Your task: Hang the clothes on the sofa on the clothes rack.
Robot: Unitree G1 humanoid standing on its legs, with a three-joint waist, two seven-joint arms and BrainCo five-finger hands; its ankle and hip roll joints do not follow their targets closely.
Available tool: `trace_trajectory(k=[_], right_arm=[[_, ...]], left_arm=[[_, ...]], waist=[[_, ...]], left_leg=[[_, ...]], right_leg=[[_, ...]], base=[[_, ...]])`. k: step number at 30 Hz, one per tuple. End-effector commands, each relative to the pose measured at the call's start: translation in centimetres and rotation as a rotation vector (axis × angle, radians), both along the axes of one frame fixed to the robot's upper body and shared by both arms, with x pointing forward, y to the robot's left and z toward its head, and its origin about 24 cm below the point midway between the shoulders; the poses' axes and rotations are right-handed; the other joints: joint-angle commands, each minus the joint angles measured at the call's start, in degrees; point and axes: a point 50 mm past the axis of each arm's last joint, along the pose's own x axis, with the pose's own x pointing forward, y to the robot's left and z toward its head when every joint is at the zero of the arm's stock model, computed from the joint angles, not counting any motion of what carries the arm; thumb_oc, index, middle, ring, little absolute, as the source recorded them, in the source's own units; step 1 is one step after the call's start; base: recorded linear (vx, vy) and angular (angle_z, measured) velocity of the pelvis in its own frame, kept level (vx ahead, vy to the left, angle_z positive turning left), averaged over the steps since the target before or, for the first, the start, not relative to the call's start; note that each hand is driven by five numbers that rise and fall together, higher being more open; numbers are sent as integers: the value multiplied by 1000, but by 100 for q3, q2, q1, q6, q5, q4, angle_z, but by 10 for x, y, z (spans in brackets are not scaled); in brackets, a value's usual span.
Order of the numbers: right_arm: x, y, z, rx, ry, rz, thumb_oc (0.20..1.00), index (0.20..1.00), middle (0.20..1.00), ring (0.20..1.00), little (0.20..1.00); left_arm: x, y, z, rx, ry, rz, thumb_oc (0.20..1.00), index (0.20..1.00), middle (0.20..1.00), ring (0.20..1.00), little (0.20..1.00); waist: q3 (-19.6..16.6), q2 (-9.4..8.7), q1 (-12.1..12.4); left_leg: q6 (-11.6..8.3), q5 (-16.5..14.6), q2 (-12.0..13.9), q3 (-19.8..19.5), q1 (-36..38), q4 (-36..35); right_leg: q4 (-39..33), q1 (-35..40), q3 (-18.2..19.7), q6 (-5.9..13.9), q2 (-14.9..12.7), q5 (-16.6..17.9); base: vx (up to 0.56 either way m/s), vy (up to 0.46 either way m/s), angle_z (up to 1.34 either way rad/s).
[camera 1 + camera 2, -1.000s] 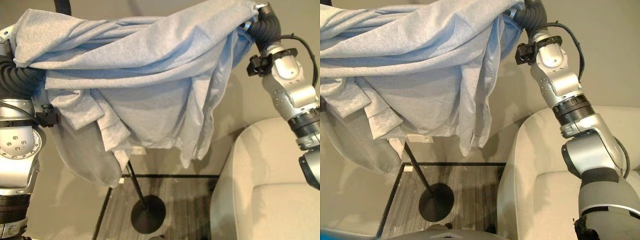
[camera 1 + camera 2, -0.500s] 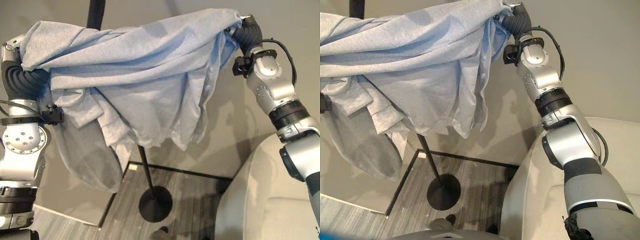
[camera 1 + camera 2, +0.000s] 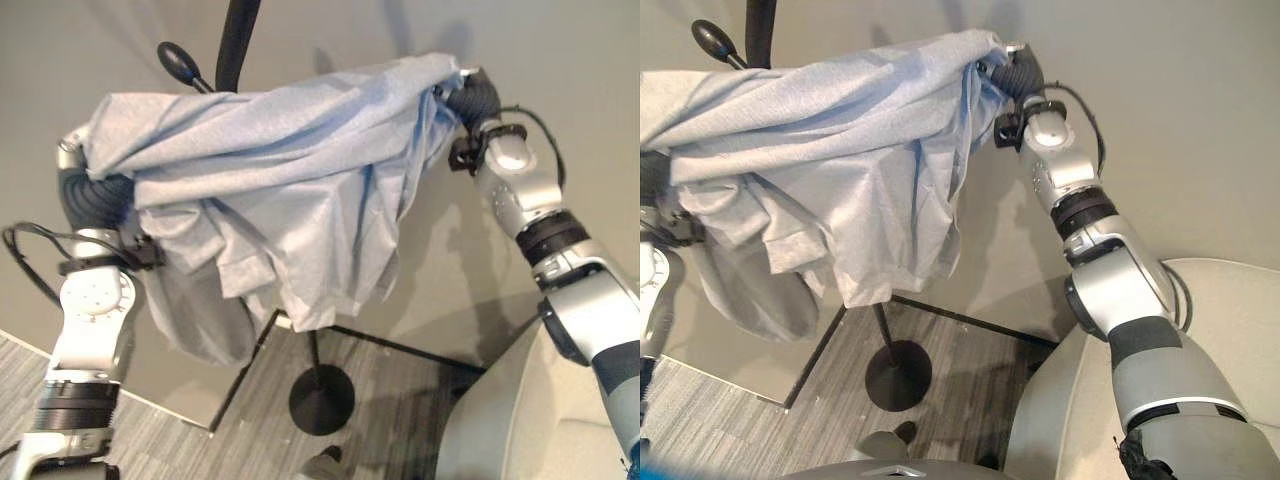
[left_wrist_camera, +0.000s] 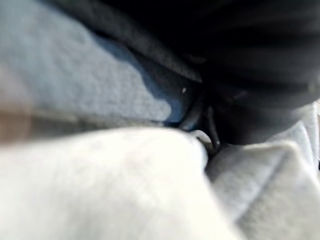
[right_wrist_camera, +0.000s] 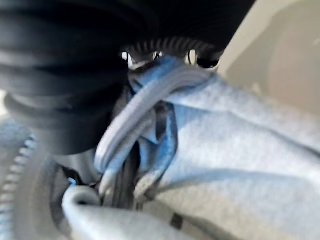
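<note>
A light grey-blue zip garment (image 3: 290, 190) hangs stretched between my two raised hands, its folds drooping in front of the black clothes rack. The rack's pole (image 3: 238, 40) rises behind the cloth, and a knobbed hook (image 3: 180, 62) sticks out just above the garment's left end. My left hand (image 3: 90, 195) is buried under that end of the cloth. My right hand (image 3: 1020, 72) is shut on the zip edge, which bunches against its fingers (image 5: 127, 57) in the right wrist view. Grey cloth (image 4: 100, 175) lies close against the left hand's dark cover.
The rack's round black base (image 3: 321, 398) stands on a grey striped floor panel with a black border. A beige sofa (image 3: 1230, 310) takes up the lower right. A plain wall runs close behind the rack.
Both arms have lowered the garment and moved it farther out toward the rack. The camera has turned to the left, and the rack's hook has come into view.
</note>
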Motion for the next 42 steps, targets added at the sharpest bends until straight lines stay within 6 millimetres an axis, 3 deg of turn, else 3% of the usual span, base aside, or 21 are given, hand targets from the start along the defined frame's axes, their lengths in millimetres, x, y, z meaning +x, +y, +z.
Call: trace_trajectory(k=[1,5,9,10,14,21,22,23,24,32,39,42], right_arm=[[-1,-44,-21,21,45,-174,200,200,200,200,200],[-5,-30,-53,18,109,-121,200,200,200,200,200],[-12,-10,-93,47,213,-61,200,200,200,200,200],[-13,-11,-94,46,214,-62,200,200,200,200,200],[-29,15,-134,102,296,28,200,200,200,200,200],[-53,49,-156,140,308,174,200,200,200,200,200],[-57,52,-159,143,310,194,247,247,247,247,247],[-59,57,-158,145,300,214,423,423,423,423,423],[-63,60,-157,141,283,237,1000,1000,1000,1000,1000],[-68,62,-146,119,206,264,1000,1000,1000,1000,1000],[-68,55,-134,100,130,196,1000,1000,1000,1000,1000],[-72,52,-139,117,138,176,1000,1000,1000,1000,1000]], left_arm=[[-9,15,-13,-173,-31,75,200,200,200,200,200],[-12,-5,-40,-210,51,0,200,200,200,200,200],[-8,-33,-81,-311,190,-100,200,200,200,200,200],[-8,-34,-81,-311,192,-101,200,200,200,200,200],[-5,-80,-123,-445,350,-274,200,200,200,200,200],[-8,-122,-146,-519,456,-426,200,200,200,200,200],[-9,-127,-150,-539,470,-441,200,200,200,200,200],[-9,-132,-152,-561,476,-453,297,297,297,297,297],[-11,-136,-158,-591,496,-465,1000,1000,1000,1000,1000],[-17,-130,-180,-684,562,-401,1000,1000,1000,1000,1000],[-34,-94,-208,-804,604,-179,1000,1000,1000,1000,1000],[-39,-87,-219,-871,614,-112,1000,1000,1000,1000,1000]], waist=[[-202,-272,133],[-152,-265,52],[-104,-240,-84],[-111,-235,-76],[-25,-204,-265],[35,-181,-514],[38,-177,-540],[43,-181,-570],[53,-180,-619],[29,-165,-746],[4,-160,-837],[-17,-157,-873]], left_leg=[[-26,774,-381,390,-574,-410],[5,761,-385,430,-571,-410],[35,757,-379,503,-573,-410],[36,755,-379,506,-570,-410],[60,760,-360,588,-572,-410],[85,744,-329,685,-561,-410],[86,746,-323,697,-558,-410],[90,740,-319,711,-556,-410],[91,739,-312,739,-554,-410],[107,713,-254,881,-528,-410],[141,672,-198,1066,-464,-410],[153,659,-192,1108,-438,-410]], right_leg=[[67,988,300,421,-10,-1211],[67,961,346,409,-33,-1189],[67,939,406,404,-51,-1149],[67,941,408,404,-51,-1149],[67,894,476,399,-64,-1105],[67,852,570,398,-75,-1063],[67,848,579,398,-78,-1051],[67,842,591,399,-81,-1047],[67,824,617,409,-84,-1037],[67,769,731,427,-89,-996],[67,733,832,463,-115,-940],[67,735,851,471,-133,-939]], base=[[4,35,-2],[-9,13,-1],[-34,14,-6],[-38,20,-10],[-52,21,-10],[-34,13,-8],[-30,14,-4],[-40,14,-7],[-31,9,-5],[-21,10,-8],[-18,20,-18],[4,22,-21]])
